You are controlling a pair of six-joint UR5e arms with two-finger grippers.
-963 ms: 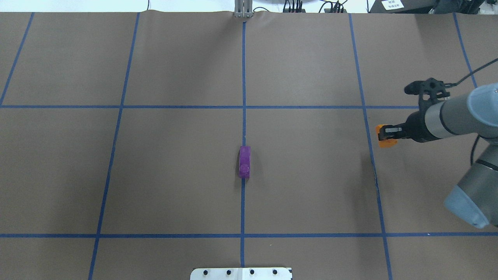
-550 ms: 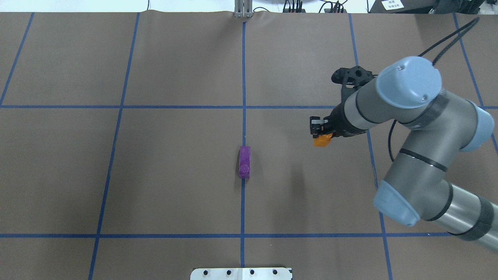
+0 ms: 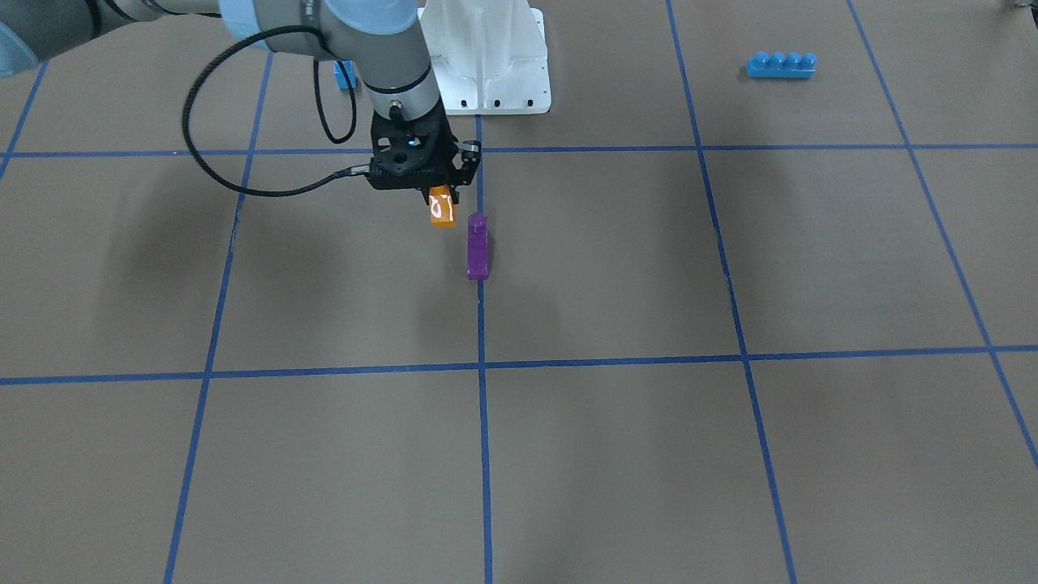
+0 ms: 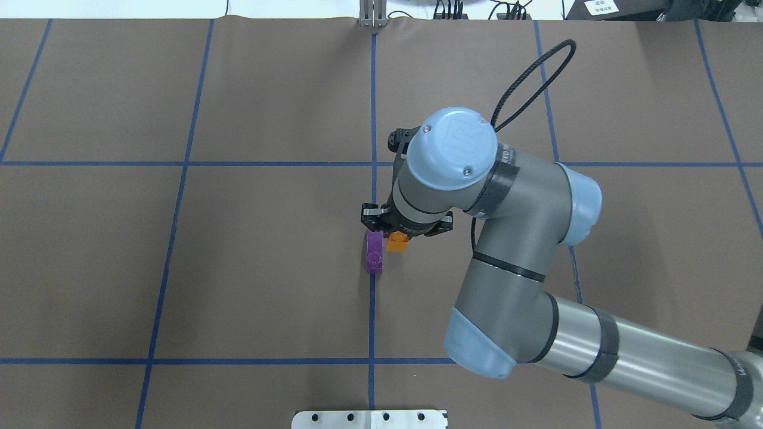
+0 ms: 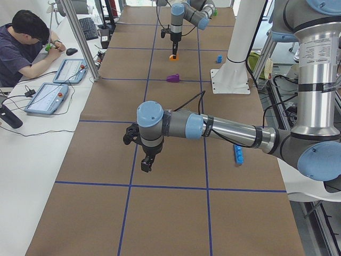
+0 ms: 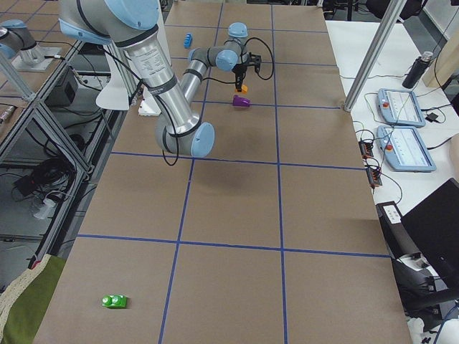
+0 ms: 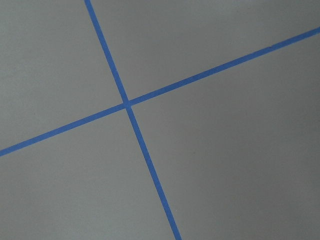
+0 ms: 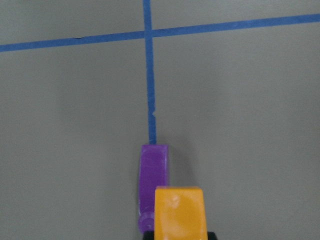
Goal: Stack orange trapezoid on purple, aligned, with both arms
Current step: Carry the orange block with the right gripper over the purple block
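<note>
Status: right gripper (image 3: 439,197) points straight down, clamped on the orange trapezoid (image 3: 442,211). The brick hangs from the fingertips, clear of the table (image 3: 730,454). It sits just beside the purple brick (image 3: 478,247), on that brick's robot-right side, not touching it. The purple brick lies flat on the blue tape line (image 3: 482,422), stud at the end nearer the robot base. In the right wrist view the orange fills bottom centre, with the purple just left of it and partly hidden behind.

The left gripper (image 5: 146,163) is well apart from the purple brick, towards the table's robot-left end, pointing down over the paper. It shows only in the side view, and is fully open.

The long blue four-stud brick (image 3: 781,64) is well apart from the purple brick on its robot-left side. The small blue brick (image 3: 346,75) is on its robot-right side, nearer the base.
</note>
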